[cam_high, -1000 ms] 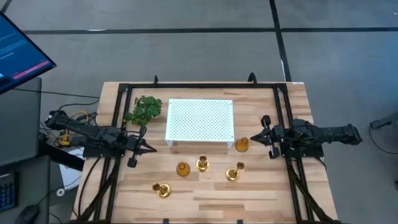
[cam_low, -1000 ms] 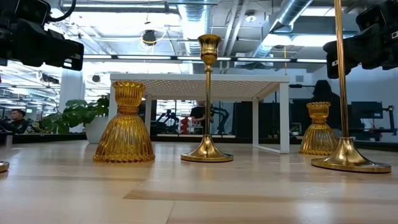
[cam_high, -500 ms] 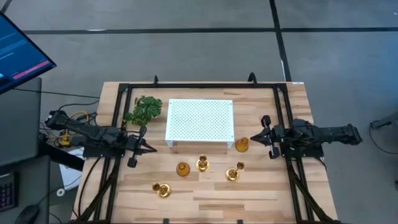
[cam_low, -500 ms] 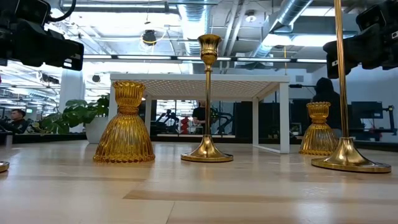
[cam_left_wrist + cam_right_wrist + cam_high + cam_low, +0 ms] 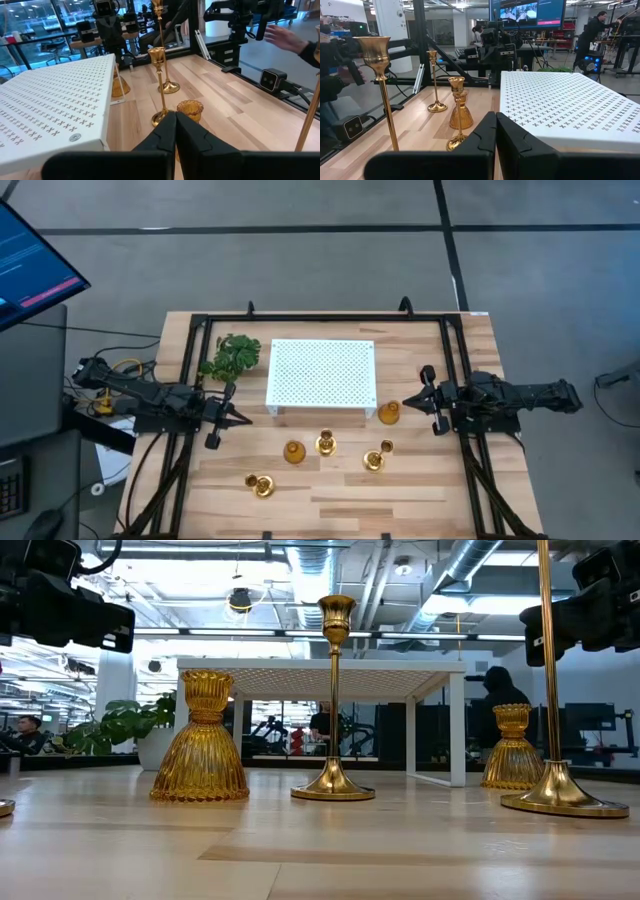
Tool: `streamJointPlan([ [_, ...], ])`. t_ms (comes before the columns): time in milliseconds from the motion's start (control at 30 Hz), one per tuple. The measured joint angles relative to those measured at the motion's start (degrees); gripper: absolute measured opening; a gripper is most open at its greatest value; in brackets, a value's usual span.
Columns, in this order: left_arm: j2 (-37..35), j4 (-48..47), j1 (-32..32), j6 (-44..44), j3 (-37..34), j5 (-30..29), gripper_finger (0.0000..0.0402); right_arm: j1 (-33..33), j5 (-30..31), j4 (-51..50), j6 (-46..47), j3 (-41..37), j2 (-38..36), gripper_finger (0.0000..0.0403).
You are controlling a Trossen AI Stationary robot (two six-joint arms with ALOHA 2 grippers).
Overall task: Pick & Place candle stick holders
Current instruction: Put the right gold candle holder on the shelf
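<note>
White perforated stand (image 5: 321, 377) sits mid-table. Left gripper (image 5: 238, 419) and right gripper (image 5: 412, 397) hover at its sides, jaws closed, holding nothing. Five candle stick holders (image 5: 324, 443) stand on the wood just before the stand.

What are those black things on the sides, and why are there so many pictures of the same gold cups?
Those black things are two robot arms. Each ends in a two-finger pincher: the left gripper and the right gripper. Both are shut and hold nothing.

Each picture comes from a different camera. One looks down from above. One sits at table height, so everything looks huge. One rides on each arm's wrist, peering past its fingers.

The gold cups are candle holders. On the wooden table stand three slim holders, at and, and two squat amber ones, at and. Behind them are a white shelf with little holes and a green plant sprig.
</note>
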Motion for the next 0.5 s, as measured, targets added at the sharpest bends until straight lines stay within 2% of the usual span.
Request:
streamJointPlan([
  [500,0.01,0.86,-0.01,0.01,0.00,0.01,0.0008,-0.02,-0.01,-0.01,0.00,0.00,0.00,0.0000],
])
